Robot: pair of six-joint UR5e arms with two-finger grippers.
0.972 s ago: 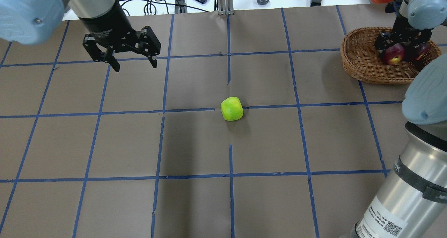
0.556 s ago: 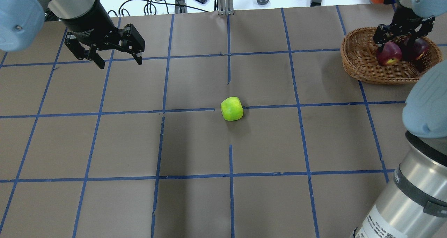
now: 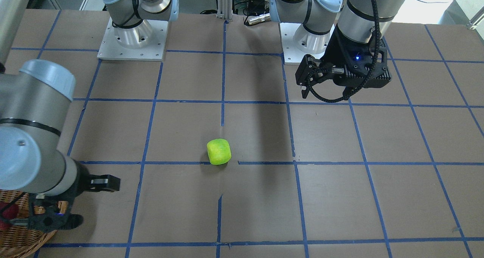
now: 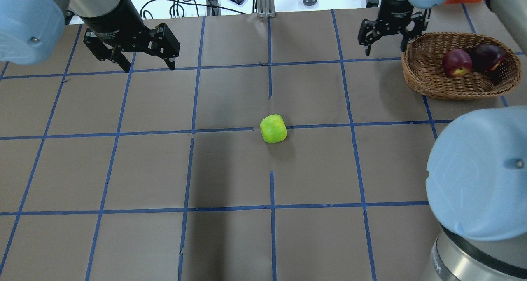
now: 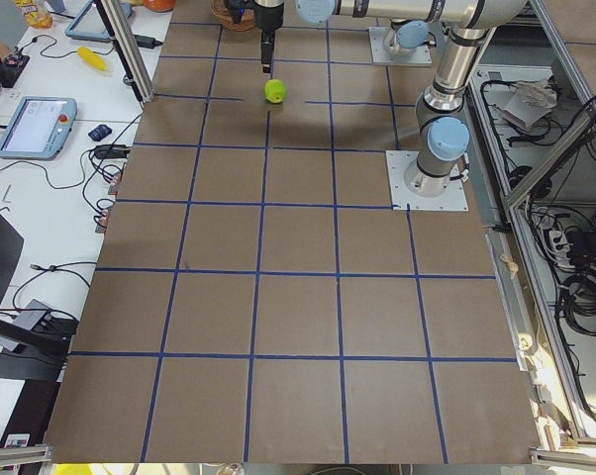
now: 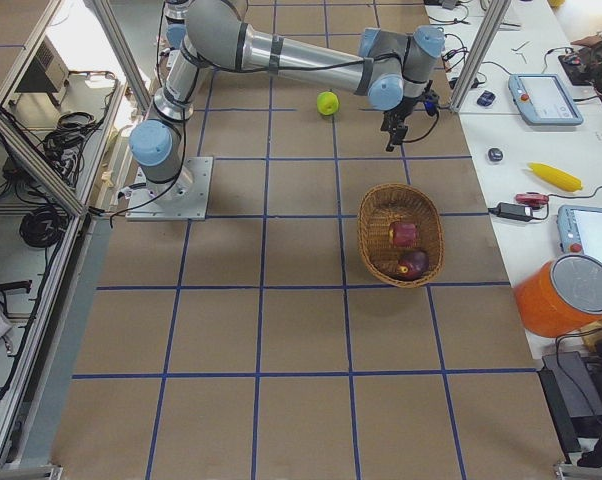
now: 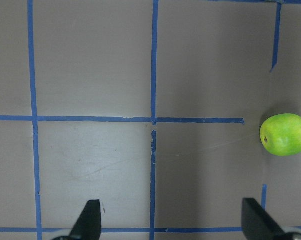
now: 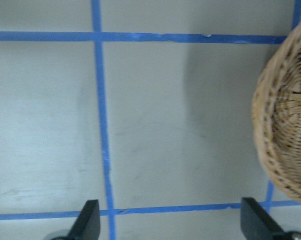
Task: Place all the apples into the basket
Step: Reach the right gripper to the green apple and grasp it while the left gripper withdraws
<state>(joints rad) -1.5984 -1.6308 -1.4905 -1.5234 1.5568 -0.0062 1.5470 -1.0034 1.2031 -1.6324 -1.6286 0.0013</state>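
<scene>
The green apple [image 4: 273, 128] sits alone in the middle of the table [image 4: 123, 169], well apart from the basket [image 4: 424, 81]. The red apple [image 4: 456, 62] and the dark purple apple [image 4: 488, 56] lie side by side in the basket. I think a claw should come straight down over the green apple, one finger on each side, and close gently so it cannot roll away. The right gripper [image 4: 385, 49] hangs just beside the basket, pointing down, wide and empty. The left gripper [image 4: 149, 68] hangs well apart from the apple, also wide and empty.

Light: you had bright, even overhead light | Shadows: soft beside green apple [image 4: 273, 128] | Focus: right wrist view blurred
</scene>
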